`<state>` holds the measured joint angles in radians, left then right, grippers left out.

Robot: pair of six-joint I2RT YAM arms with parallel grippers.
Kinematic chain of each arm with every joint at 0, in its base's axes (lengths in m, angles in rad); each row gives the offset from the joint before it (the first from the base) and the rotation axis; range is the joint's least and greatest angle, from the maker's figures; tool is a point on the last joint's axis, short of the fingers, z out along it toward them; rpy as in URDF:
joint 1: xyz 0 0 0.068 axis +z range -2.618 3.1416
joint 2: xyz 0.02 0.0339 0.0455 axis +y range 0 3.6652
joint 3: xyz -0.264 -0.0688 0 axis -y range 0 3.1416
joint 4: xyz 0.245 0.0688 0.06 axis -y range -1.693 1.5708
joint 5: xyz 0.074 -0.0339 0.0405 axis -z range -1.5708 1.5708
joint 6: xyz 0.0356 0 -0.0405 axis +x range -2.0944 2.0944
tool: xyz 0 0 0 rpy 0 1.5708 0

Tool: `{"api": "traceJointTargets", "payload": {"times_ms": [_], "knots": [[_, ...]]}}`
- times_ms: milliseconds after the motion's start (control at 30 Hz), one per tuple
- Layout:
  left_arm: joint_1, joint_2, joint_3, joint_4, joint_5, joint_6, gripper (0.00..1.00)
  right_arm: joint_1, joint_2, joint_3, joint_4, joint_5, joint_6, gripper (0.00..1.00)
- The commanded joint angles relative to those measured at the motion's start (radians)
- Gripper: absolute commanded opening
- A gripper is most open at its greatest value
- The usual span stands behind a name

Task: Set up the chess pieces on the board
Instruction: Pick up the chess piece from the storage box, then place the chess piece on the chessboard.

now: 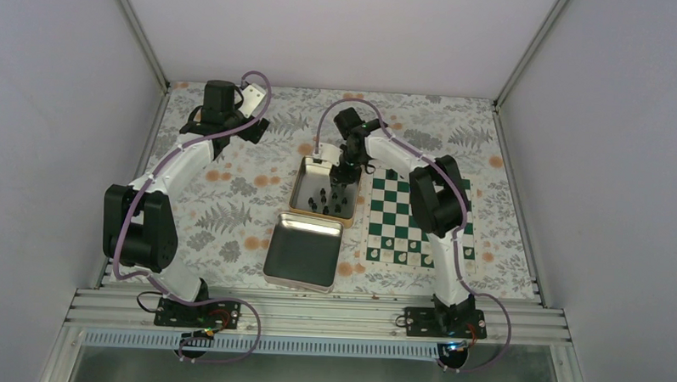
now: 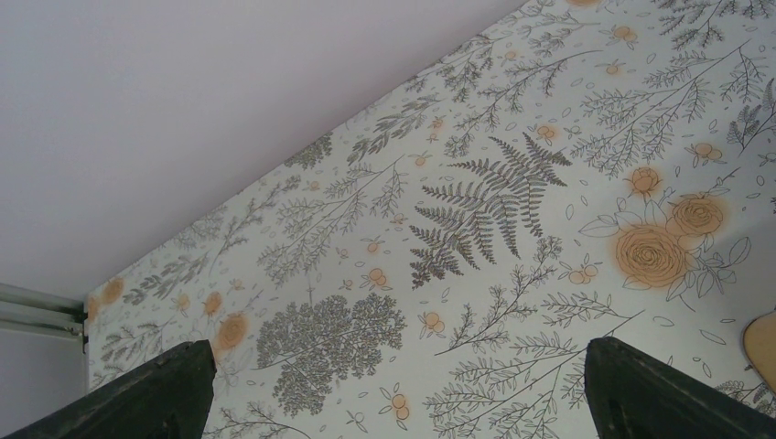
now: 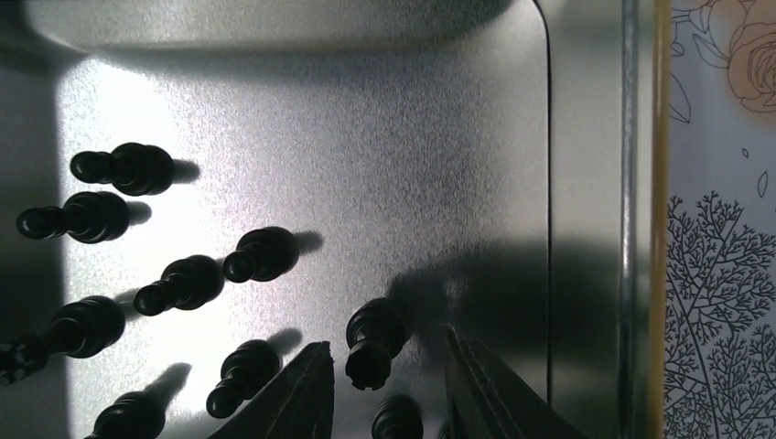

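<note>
Several black chess pieces [image 1: 328, 195] stand in an open metal tin [image 1: 299, 188] left of the green-and-white board [image 1: 394, 212]. My right gripper [image 1: 346, 170] reaches down into that tin. In the right wrist view its jaws [image 3: 387, 340] are open, with a black rook [image 3: 373, 340] standing between the fingers [image 3: 302, 393] and a gap on both sides. More black pieces [image 3: 261, 253] stand to the rook's left on the tin floor [image 3: 384, 137]. My left gripper [image 1: 254, 130] hovers at the far left of the table, wide open [image 2: 400, 352] over the bare floral cloth.
An empty shallow metal tin [image 1: 303, 251] lies in front of the one with the pieces. Small white pieces [image 1: 389, 242] stand on the board's near rows. The tin's right wall [image 3: 631, 183] rises just right of my right fingers. White enclosure walls surround the table.
</note>
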<state>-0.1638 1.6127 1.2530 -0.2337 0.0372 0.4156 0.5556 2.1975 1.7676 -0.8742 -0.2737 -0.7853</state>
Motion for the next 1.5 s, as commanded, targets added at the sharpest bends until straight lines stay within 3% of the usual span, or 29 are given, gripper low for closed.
{"api": "traceJointTargets", "payload": {"times_ms": [0,400,600,767,1100,1467], "knots": [[0.001,0.003,-0.002,0.014,0.000,0.014,1.00,0.010,0.025,0.022,0.015,0.005,-0.014,0.33],[0.004,0.012,-0.006,0.014,0.004,0.017,1.00,0.016,0.052,0.034,0.006,0.006,-0.019,0.27],[0.004,0.014,-0.005,0.016,0.005,0.016,1.00,0.015,0.041,0.031,0.011,-0.004,-0.015,0.16],[0.004,0.013,-0.006,0.017,0.004,0.017,1.00,0.016,-0.002,0.032,0.004,-0.014,-0.013,0.09],[0.003,0.012,0.002,0.010,0.002,0.016,1.00,-0.017,-0.167,0.041,-0.028,-0.011,-0.003,0.07],[0.004,0.009,0.007,0.005,0.008,0.012,1.00,-0.234,-0.238,-0.004,-0.024,0.031,-0.024,0.08]]}}
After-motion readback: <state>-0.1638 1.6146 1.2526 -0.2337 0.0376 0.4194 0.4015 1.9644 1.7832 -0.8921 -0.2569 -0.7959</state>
